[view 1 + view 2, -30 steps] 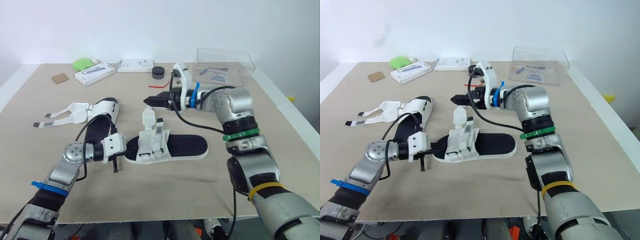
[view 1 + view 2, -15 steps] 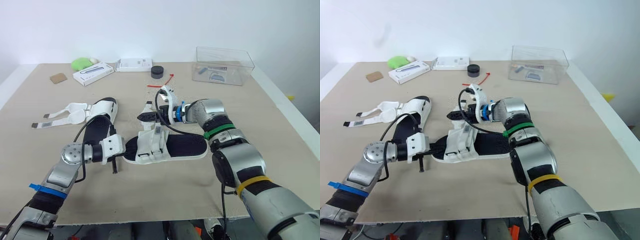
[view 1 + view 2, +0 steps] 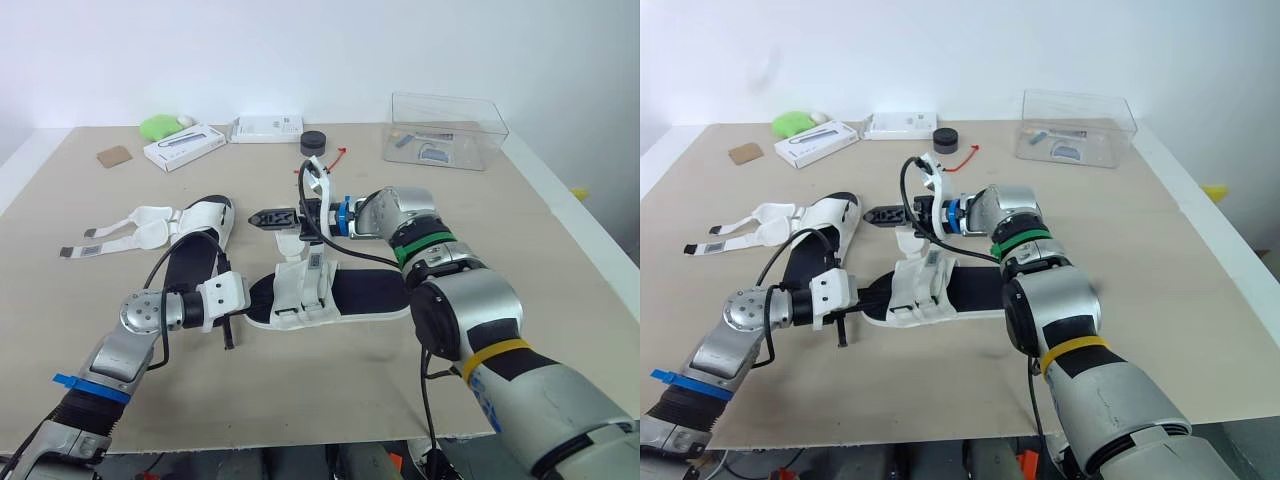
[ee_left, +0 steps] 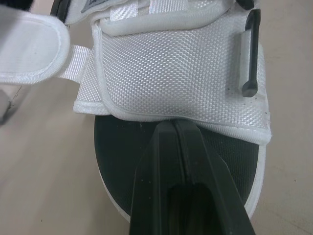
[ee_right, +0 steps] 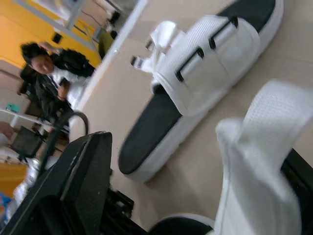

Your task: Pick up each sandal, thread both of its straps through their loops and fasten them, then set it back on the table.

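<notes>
This is most likely a robotics lab or test room. A bare white wall backs a work table topped with plain tan board. A clear plastic box and two white cartons sit along its far edge. In the right wrist view, a person in a dark jacket sits among blurred furniture before an orange wall.

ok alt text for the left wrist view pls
The left gripper's two black fingers, pressed shut, lie over the black footbed of a sandal, tips at the edge of its white mesh upper. A black strap loop sits on the mesh, and a loose white strap shows beside it.
</notes>
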`<state>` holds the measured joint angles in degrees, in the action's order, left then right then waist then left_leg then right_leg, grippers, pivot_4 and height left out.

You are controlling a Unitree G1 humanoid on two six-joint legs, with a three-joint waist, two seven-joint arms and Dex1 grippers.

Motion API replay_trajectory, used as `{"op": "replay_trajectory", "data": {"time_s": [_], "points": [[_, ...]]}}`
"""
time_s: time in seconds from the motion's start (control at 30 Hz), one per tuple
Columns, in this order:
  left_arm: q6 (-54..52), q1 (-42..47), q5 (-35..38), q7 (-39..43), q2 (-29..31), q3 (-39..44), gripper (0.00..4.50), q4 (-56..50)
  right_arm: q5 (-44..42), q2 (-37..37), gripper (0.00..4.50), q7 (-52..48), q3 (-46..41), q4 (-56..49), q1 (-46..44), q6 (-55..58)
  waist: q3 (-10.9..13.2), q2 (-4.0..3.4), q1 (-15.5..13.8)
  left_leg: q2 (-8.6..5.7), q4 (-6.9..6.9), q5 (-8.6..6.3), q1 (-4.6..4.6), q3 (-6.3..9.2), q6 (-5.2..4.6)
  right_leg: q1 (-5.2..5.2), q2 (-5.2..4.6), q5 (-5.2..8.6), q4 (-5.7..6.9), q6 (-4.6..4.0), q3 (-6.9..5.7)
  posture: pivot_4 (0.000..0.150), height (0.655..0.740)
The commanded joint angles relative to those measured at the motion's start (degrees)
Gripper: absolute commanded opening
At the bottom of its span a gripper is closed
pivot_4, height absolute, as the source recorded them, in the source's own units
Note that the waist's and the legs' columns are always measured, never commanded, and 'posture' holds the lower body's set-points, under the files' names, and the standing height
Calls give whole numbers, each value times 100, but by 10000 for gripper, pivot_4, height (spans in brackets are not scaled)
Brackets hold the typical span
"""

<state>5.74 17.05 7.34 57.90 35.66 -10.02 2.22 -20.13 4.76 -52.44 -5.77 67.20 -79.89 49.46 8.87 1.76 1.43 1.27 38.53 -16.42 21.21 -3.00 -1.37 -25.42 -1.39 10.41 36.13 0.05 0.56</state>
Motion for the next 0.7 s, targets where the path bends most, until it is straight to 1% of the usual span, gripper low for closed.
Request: {"op": "replay_trajectory", "data": {"time_s": [0.03,0.23,0.4,0.47,0.53,0.67,0.7], "points": [[-227,-201,-222,86,114,-182,0,147,-224,17,43977,81,-402,-14,-316,-84,0,0,0,1,0,0,0,0,0,0,0,0,0,-1,0,1500,7400],[-239,-139,-232,90,81,-220,0,192,-308,60,43977,248,-746,21,-469,-73,0,0,1,2,-1,0,-1,1,0,0,2,1,0,-2,-1,1500,7400],[-226,-93,-240,92,55,-249,0,237,-329,83,43977,334,-867,26,-502,15,0,0,1,0,-1,0,0,0,0,1,3,1,-1,-2,-1,1500,7400],[-221,-82,-242,92,47,-257,0,248,-326,92,38886,394,-905,30,-489,19,0,0,0,0,-1,0,0,0,0,1,3,1,-1,-2,-1,1500,7400],[-220,-78,-242,91,42,-262,0,253,-340,103,32241,460,-976,39,-478,26,0,0,1,0,-1,0,0,0,0,1,3,1,-1,-2,-1,1500,7400],[-230,-86,-238,84,32,-271,0,241,-357,141,11014,470,-1047,19,-467,2,0,0,1,0,-1,0,0,0,0,1,4,1,-1,-1,-1,1500,7400],[-230,-91,-238,84,31,-273,0,236,-353,150,6766,440,-1042,2,-466,-10,0,0,1,0,-1,0,0,0,0,1,4,1,-1,-1,-1,1500,7400]]}}
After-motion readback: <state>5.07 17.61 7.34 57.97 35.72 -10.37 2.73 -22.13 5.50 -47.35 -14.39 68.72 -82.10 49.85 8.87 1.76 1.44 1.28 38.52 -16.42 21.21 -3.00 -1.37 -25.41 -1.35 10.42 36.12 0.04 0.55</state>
